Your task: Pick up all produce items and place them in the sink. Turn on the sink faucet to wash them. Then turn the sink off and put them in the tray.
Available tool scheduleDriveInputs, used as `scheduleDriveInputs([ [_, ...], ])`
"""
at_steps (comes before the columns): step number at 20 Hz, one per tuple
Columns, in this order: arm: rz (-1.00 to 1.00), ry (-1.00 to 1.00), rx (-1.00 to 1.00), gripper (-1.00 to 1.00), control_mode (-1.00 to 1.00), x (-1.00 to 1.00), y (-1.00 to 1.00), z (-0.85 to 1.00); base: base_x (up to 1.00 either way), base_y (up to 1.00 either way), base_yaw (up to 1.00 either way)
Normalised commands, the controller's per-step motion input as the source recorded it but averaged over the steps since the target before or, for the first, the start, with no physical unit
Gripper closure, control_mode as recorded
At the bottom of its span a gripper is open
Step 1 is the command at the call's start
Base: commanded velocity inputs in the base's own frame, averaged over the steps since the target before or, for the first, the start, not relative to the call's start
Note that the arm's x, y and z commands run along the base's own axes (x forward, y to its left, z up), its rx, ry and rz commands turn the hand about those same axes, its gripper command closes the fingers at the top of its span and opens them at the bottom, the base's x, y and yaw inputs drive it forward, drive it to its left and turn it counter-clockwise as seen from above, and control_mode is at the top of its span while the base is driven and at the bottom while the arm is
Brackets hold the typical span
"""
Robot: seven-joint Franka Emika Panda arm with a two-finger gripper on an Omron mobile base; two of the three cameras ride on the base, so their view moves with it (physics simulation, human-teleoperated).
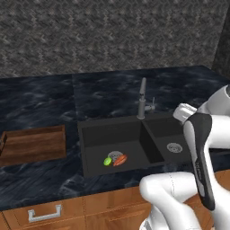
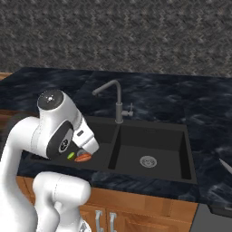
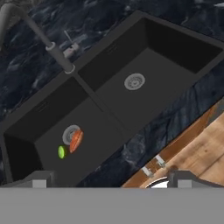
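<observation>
Counter (image 1: 40, 188): dark marble, w/ the sink (image 1: 114, 122) set in it. Sink was a black double basin; both produce pcs already lay in the left basin, so step 1 looked done. Tray (image 1: 33, 143) sat on the counter at 9 o'clock from the sink, well apart, nothing in it. Faucet (image 1: 142, 99) stood behind the divider, at 12 o'clock from it; no water visible, so washing prob not begun. Left to do, by my read: faucet on, off, then both pcs to tray. Claw (image 3: 109, 181) hung above the sink, jaws wide apart, holding nothing. Carrot (image 1: 120, 160) lay touching the left drain; lime (image 1: 108, 161) just beside it at 9 o'clock.
</observation>
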Motion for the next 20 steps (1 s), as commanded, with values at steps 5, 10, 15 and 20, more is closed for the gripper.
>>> scheduleDriveInputs([
  [5, 0.09, -0.22, 0.04, -1.00, -1.00, 0.00, -0.51, 0.01, 0.00, 0.00, 0.00],
  [10, 0.18, -0.23, 0.00, -1.00, -1.00, 0.15, -0.34, 0.00, 0.00, 0.00, 0.00],
  [15, 0.20, -0.22, 0.00, -1.00, -1.00, 0.25, -0.05, 0.00, 0.00, 0.00, 0.00],
  [20, 0.17, -0.19, 0.00, -1.00, -1.00, 0.20, -0.01, 0.00, 0.00, 0.00, 0.00],
])
